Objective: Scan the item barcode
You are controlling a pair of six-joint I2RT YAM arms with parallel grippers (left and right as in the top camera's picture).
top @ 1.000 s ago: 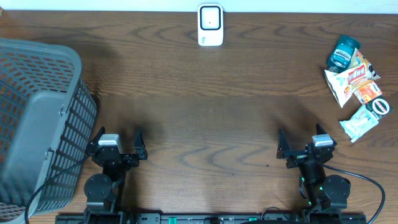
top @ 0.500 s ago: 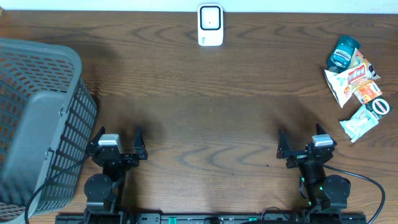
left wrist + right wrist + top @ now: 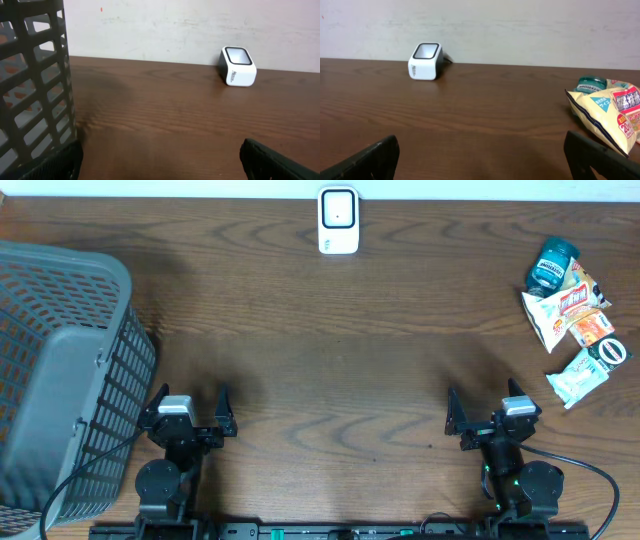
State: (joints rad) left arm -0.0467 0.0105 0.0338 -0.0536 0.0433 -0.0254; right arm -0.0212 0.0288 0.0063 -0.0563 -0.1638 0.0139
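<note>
A white barcode scanner [image 3: 338,221] stands at the table's far edge, also visible in the left wrist view [image 3: 238,66] and the right wrist view [image 3: 425,61]. The items lie in a pile at the far right: a teal jar [image 3: 552,266], a snack bag [image 3: 560,310] [image 3: 607,112], an orange packet [image 3: 592,328] and a white packet [image 3: 578,376]. My left gripper [image 3: 191,396] [image 3: 160,165] is open over bare wood near the front edge. My right gripper [image 3: 483,398] [image 3: 482,160] is open too, with nothing in it, well short of the pile.
A large grey mesh basket [image 3: 60,370] [image 3: 35,75] fills the left side, right beside my left gripper. A wall runs behind the table's far edge.
</note>
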